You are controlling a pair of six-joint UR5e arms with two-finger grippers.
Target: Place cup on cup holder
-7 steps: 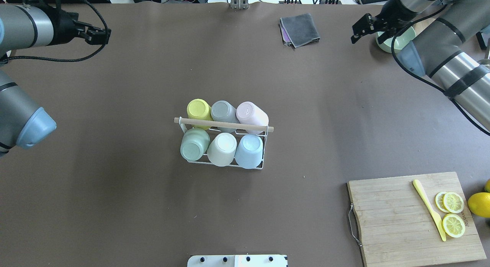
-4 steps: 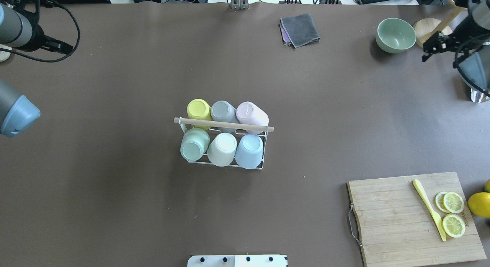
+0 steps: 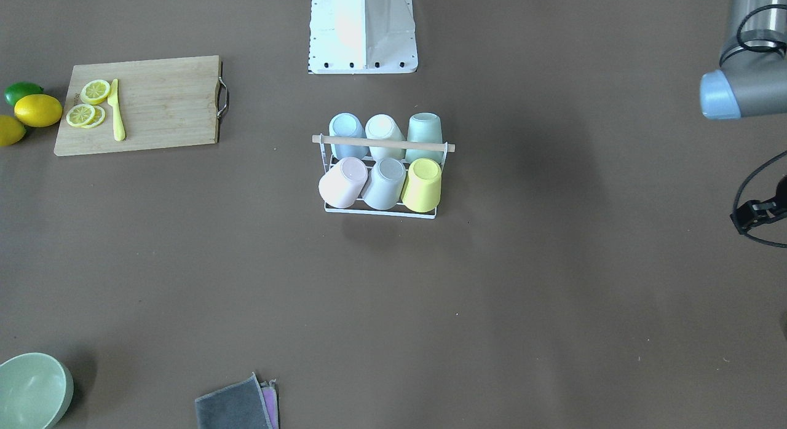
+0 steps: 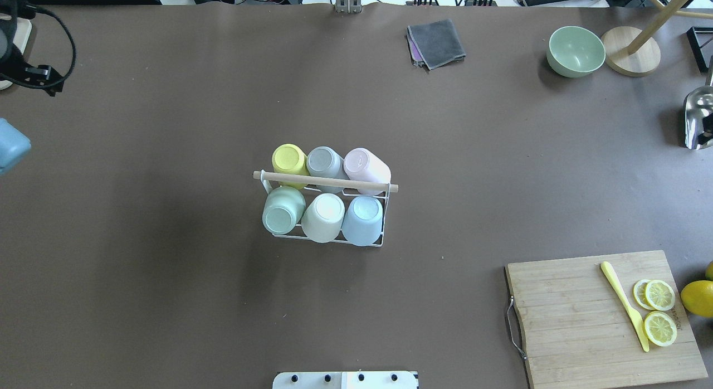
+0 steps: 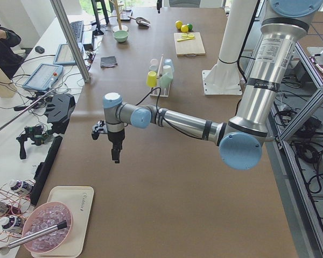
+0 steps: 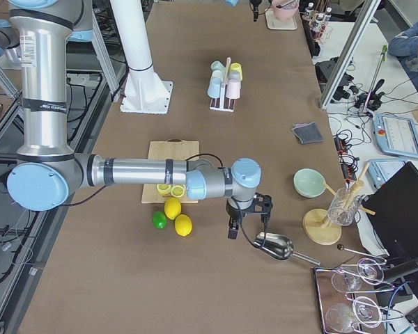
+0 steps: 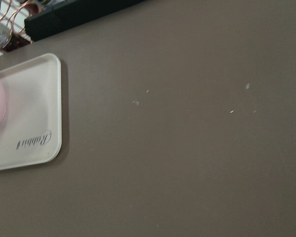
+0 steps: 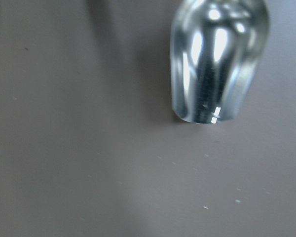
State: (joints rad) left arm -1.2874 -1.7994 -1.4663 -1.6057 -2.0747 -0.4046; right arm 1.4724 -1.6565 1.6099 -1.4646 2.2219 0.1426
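Observation:
The white wire cup holder with its wooden rod stands mid-table, also in the front view. Several cups sit upside down on it: yellow, grey and pink in the far row, green, cream and blue in the near row. My left gripper hangs point-down over bare table far to the left of the holder. My right gripper hangs far to the right, beside a metal scoop. Neither holds a cup; I cannot tell whether either is open or shut.
A cutting board with lemon slices and a yellow knife lies near right. A green bowl, a wooden stand and a grey cloth sit at the back. A white tray lies at the table's left end.
Both arms have swung outward from the back of the table toward its ends. The right arm has left the overhead view. The holder and cups have not moved.

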